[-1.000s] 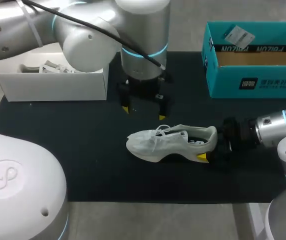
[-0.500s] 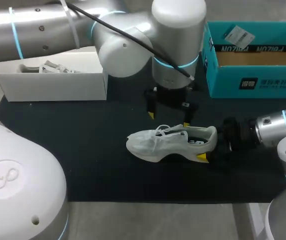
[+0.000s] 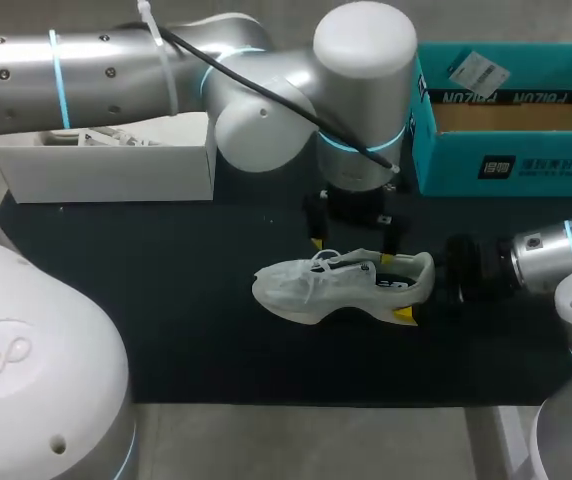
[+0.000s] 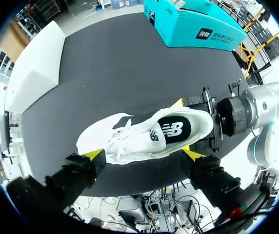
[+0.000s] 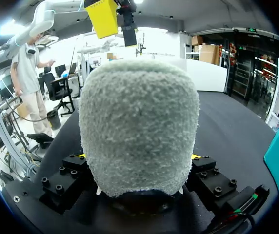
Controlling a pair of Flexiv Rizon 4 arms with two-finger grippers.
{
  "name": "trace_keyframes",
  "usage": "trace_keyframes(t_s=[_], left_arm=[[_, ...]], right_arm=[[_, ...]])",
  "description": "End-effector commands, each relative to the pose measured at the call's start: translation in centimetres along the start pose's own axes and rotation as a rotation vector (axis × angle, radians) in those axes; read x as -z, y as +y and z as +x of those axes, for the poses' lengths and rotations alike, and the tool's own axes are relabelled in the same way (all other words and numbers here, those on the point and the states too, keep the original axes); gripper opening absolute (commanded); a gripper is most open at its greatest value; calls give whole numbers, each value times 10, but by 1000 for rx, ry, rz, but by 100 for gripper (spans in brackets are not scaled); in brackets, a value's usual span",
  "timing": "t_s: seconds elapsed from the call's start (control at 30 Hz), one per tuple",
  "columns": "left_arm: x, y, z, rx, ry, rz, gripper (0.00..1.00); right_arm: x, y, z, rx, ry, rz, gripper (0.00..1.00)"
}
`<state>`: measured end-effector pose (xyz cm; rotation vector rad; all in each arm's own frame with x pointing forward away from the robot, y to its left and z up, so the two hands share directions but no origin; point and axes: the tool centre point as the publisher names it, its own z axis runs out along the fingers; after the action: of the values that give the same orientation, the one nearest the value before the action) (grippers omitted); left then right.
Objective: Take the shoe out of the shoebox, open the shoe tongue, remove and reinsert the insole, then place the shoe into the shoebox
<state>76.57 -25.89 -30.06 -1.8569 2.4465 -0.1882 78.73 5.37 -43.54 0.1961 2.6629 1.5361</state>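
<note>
Left pincer (image 4: 143,155) spread, hovered over white sneaker (image 3: 316,285), fingers astride its laced midfoot. Right pincer (image 3: 421,292) pinched sneaker's heel. Sneaker stood sole-down on black-matted worktop (image 3: 166,300); teal shoebox (image 3: 506,150) well apart beyond heel. Risk: left fingers could snag laces instead of tongue, twisting sneaker from heel grip.

My head camera sits high up, behind my arms. It looks down on the shoe (image 3: 338,286) from far off, with the black mat (image 3: 166,300) all around it. My left wrist camera hangs right over the shoe and looks straight down, quite near. My right wrist camera sits low, just behind the shoe's heel, very near, looking along it. All three see the shoe. The head and left wrist cameras also see the teal box (image 3: 511,165) past it.
</note>
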Motion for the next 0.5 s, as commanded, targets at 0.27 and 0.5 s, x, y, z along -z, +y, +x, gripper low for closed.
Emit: trace_keyframes(t_s=[0.27,0.5], left_arm=[[-25,-14,24,27,-15,39,100],[-38,-26,30,3,-26,54,100]], right_arm=[[-4,-2,0,0,-3,2,0],[-4,-2,0,0,-3,2,0]])
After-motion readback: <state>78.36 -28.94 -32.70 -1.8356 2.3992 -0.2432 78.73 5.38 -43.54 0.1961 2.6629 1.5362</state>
